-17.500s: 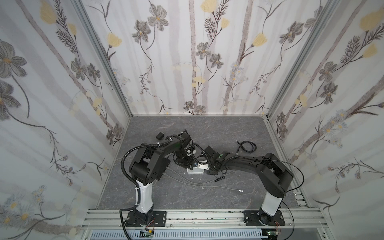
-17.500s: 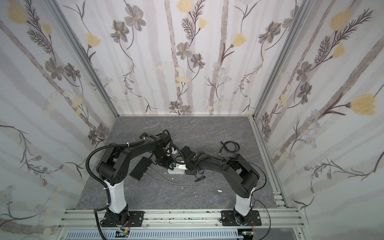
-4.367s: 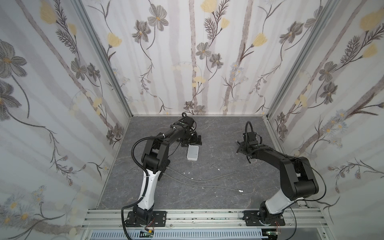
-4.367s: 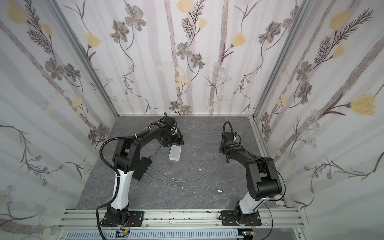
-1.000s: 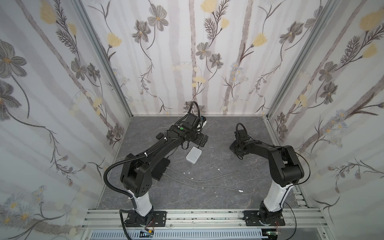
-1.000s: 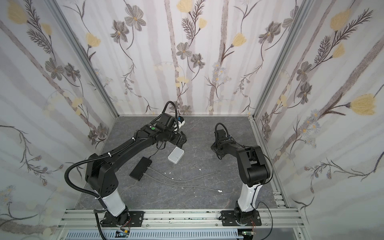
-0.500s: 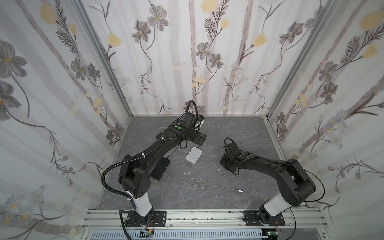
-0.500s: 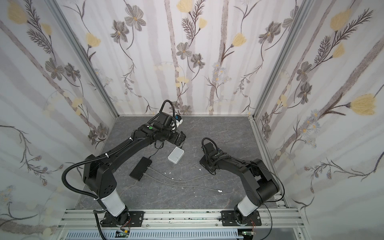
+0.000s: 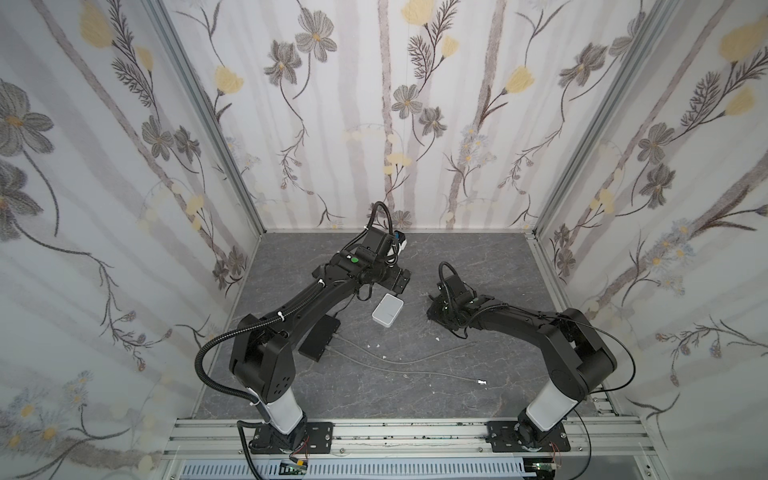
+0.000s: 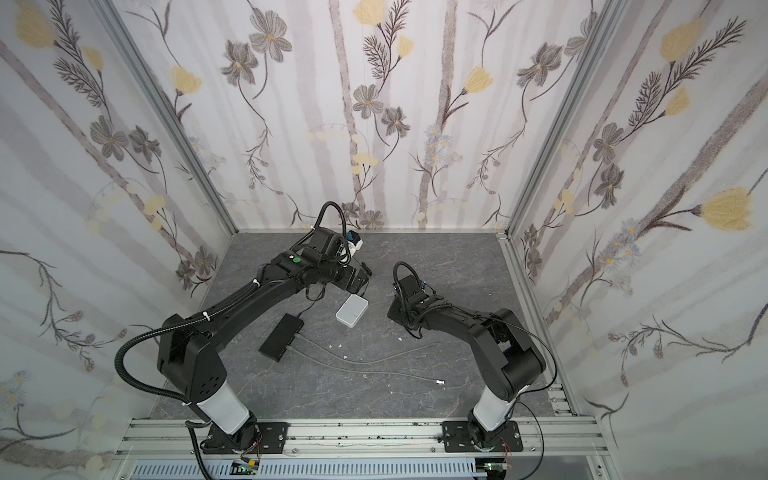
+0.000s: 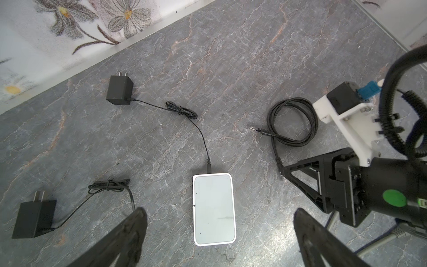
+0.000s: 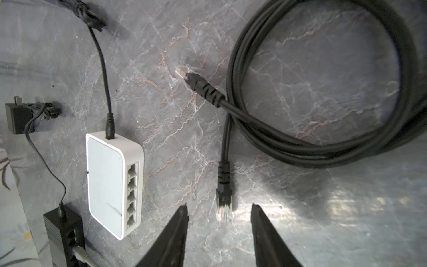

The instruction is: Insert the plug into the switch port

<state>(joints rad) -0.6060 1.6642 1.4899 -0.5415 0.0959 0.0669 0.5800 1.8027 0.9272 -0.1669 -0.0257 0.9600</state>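
**A:** What's moved in the last second?

**B:** The right end effector (image 12: 219,206) has swung in from the right toward mid-bench, bringing the coiled black cable (image 12: 323,129) along. Its jaws have parted, so it's released and grasps nothing.

**A:** Where's the plug?

**B:** The plug (image 12: 223,209) lies flat on the bench (image 9: 478,257) between the two fingertips, touching neither. It's to the right of the white switch (image 12: 108,180), near it but apart. The switch's row of ports (image 12: 132,196) faces the plug.

**A:** And the left arm?

**B:** The left end effector (image 11: 219,210) hangs above the switch, jaws spread wide, holding nothing. A thin black power lead (image 12: 104,76) is plugged into one end of the switch. Both top views show the switch between the two arms.
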